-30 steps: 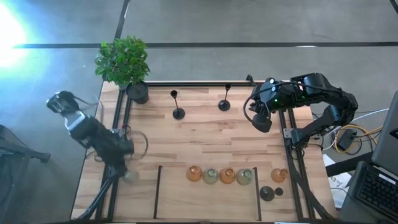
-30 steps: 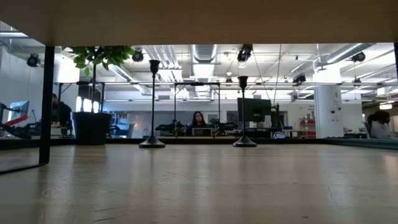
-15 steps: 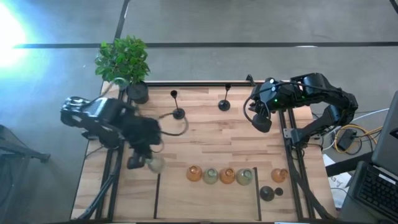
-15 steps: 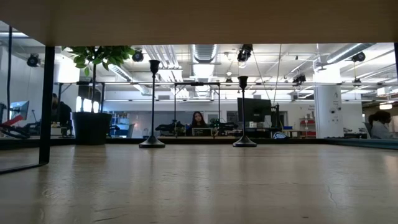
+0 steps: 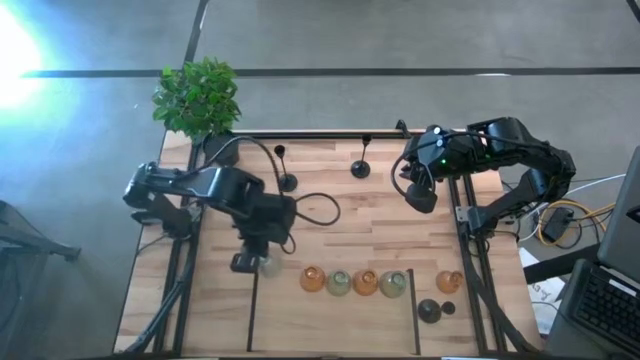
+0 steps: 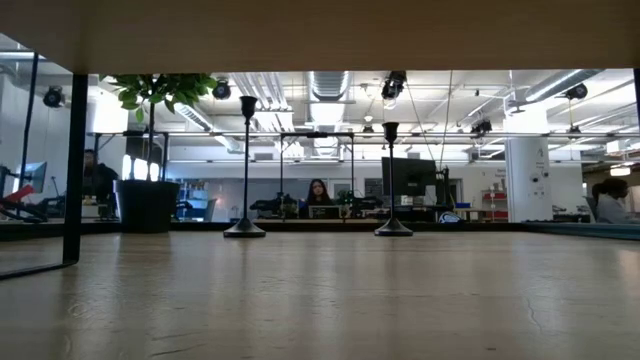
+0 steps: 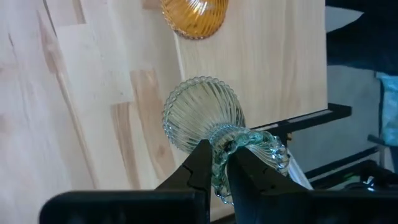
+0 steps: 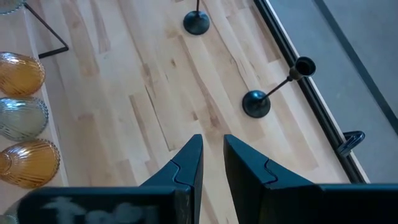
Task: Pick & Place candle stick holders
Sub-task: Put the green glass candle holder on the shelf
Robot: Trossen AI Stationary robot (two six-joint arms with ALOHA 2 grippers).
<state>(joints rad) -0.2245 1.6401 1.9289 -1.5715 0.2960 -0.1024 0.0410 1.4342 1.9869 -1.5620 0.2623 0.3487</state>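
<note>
Now my left claw [image 7: 214,163], clenched on the pale glass holder [image 7: 205,118], hangs over the worktop [image 5: 330,240] just left of the holder row [image 5: 352,282]; amber holder [image 5: 312,279] nearest. Right claw [image 8: 211,162], slightly parted, waits by the far-right edge.

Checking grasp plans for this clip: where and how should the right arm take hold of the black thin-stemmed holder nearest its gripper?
Probably by the thin stem, partway up. The holder stands upright on a small round base with a small cup on top, so the stem is the only narrow part the jaws can span. Come level from the side of the right gripper, which waits just beside it.
</note>
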